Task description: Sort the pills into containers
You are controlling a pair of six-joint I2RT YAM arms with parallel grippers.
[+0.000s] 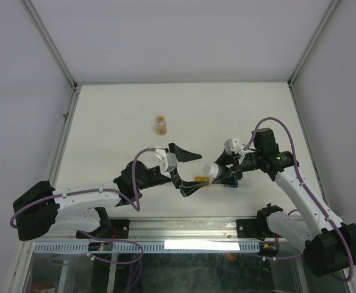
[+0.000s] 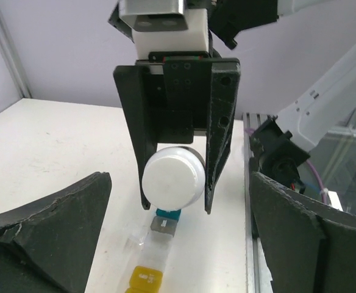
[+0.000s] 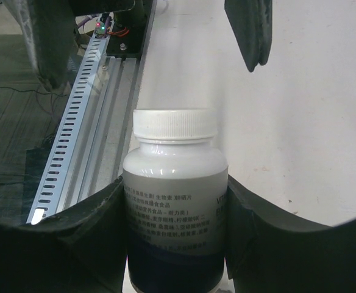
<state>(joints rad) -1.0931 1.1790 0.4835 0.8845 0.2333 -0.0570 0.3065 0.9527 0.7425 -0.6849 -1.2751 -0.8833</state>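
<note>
Right wrist view: what do the right fingers [image 3: 74, 244] have hold of?

They are pressed against both sides of a white pill bottle [image 3: 175, 207], and its screw cap is on. Seen from above, the bottle lies sideways in that grip with the cap toward 9 o'clock, hanging above the strip of containers.

And the left fingers [image 2: 50, 232]?

Spread wide with nothing between them. They face the cap from the 9 o'clock side, and the strip shows in the gap between them.

Where do the containers sit?

On the worktop [image 1: 227, 110], toward 6 o'clock in the top view and near the arm bases. The yellow box [image 2: 146, 278], clear box [image 2: 156, 244] and teal box [image 2: 167, 218] touch in one row, with the teal one under the bottle. A small amber bottle [image 1: 160, 124] stands well apart, at about 11 o'clock from them.

Is anything in them?

No pill shows in any box or loose on the worktop. The boxes are small and translucent, so whether their lids are up or down cannot be told.

So how far along is the sorting?

By the look of it, barely begun. The cap has yet to come off, probably a job for the open left fingers. After that the pills must be tipped out and shared among the three boxes. Nothing visible counts as sorted.
</note>
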